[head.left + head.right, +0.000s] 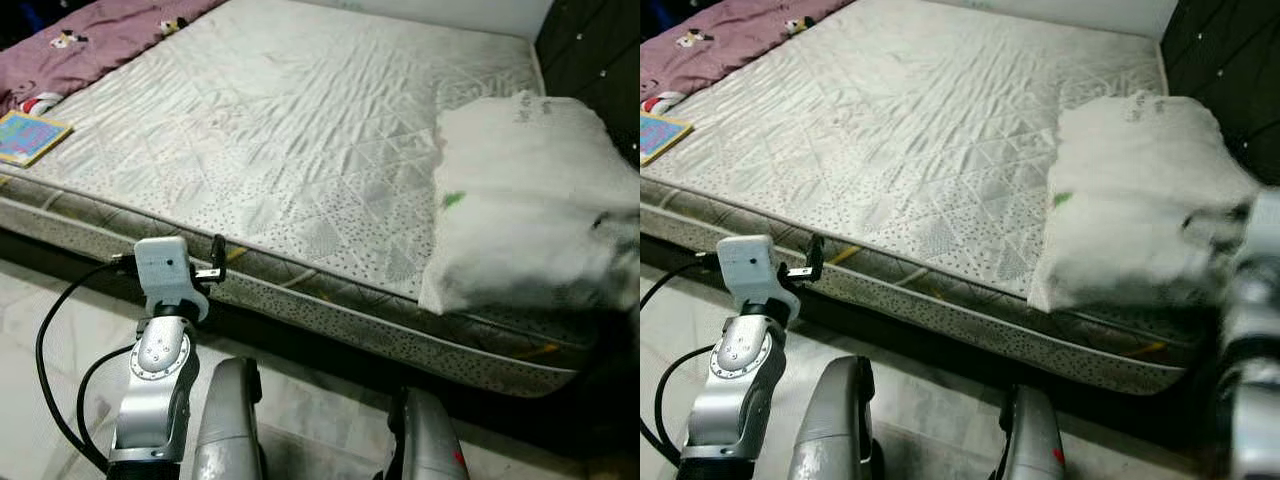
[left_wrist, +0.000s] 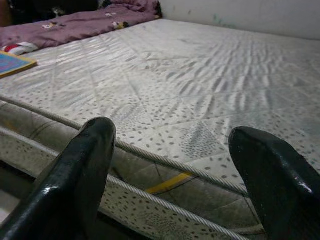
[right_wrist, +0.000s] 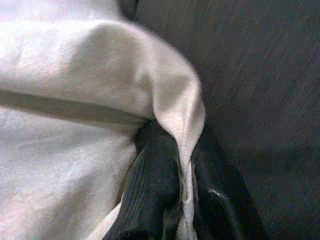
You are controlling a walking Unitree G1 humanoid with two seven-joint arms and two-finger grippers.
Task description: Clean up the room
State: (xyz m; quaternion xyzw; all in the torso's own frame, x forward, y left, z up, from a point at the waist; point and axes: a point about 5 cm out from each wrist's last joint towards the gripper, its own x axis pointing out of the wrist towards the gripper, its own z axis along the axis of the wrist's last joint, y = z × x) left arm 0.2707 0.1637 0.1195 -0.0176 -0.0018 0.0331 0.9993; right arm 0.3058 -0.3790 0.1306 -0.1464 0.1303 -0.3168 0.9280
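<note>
The white pillow point(image 1: 520, 200) has a fold of its cover pinched between the right gripper's point(image 3: 182, 200) clenched fingers, while the left gripper point(image 2: 170, 165) hangs spread before the mattress point(image 1: 300, 150) edge.

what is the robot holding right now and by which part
The right gripper pinches the white pillow by a fold of fabric at its edge. The left gripper is open, holding nothing.

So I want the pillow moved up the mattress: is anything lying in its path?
Nothing visible: the right gripper pinches the white pillow, and the mattress ahead lies bare. The book and purple blanket sit far off.
</note>
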